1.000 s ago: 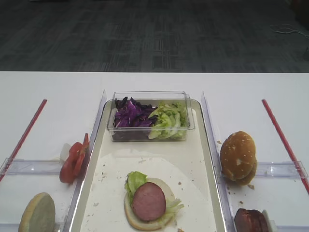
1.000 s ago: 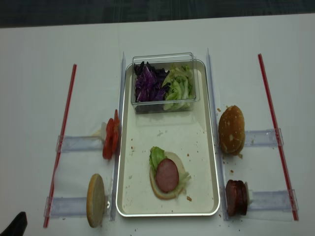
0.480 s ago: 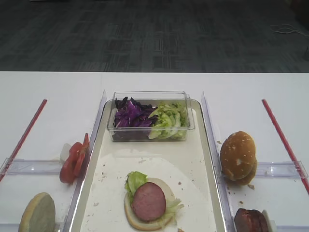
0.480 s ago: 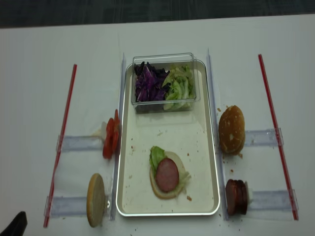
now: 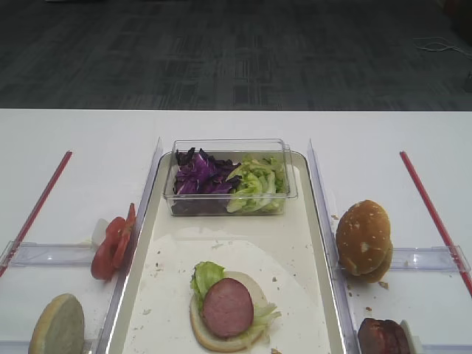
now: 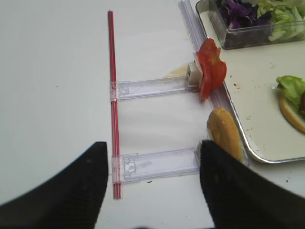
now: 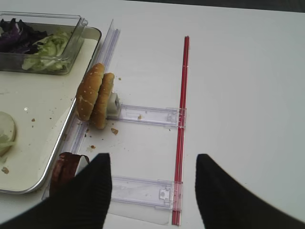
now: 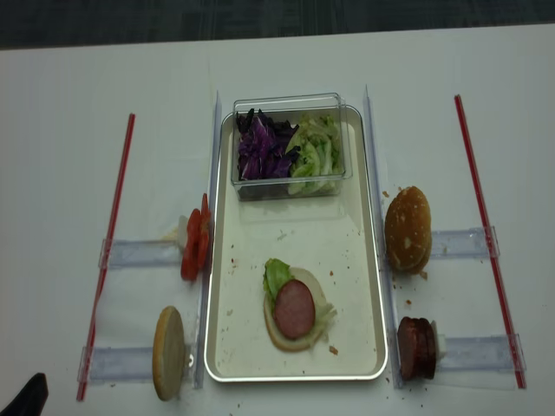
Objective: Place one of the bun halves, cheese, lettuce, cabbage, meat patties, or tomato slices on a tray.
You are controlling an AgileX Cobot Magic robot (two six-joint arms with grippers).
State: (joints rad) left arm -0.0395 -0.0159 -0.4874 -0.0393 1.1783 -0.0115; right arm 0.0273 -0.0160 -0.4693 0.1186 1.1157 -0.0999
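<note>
- Exterior high view showing, nearest, a pale bun base lying on the tray at 6 o'clock, carrying lettuce and one meat patty.
- Judging the stack as partly built: base, leaf and patty placed; tomato, cabbage and top bun, at least, not yet on.
- Sitting outside the tray: spare bun half at 7 o'clock, tomato slices at 9 o'clock, meat patties at 5 o'clock, sesame bun halves at 3 o'clock.
- Holding purple cabbage and more green leaf at 12 o'clock, farthest, a clear box.
- Right wrist view showing the right gripper standing wide apart, holding nothing, with patties just off its left finger at 9 o'clock and sesame buns farther at 11 o'clock.
- Left wrist view showing the left gripper likewise spread and empty, with the bun half just above its right finger and tomato farther at 1 o'clock.
</note>
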